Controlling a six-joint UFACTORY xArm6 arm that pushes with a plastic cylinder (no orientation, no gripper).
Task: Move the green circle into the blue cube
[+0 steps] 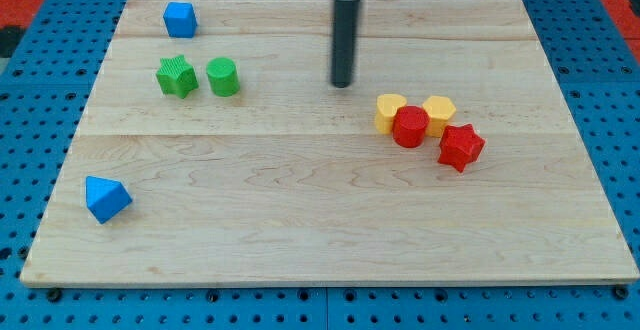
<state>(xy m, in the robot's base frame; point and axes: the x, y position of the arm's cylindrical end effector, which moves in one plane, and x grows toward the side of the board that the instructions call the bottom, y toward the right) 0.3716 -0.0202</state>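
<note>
No hand, just my tip, holding nothing, well right of green circle. Blue cube far-left of it. Risk: push drives circle into touching green star, missing cube.

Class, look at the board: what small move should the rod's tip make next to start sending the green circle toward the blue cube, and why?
Probably my tip should slide toward the view's left and slightly down, stopping just below-right of the green circle. It now stands apart, well to the circle's right, while the blue cube lies up-left of the circle, so a push must come from the opposite side.
</note>
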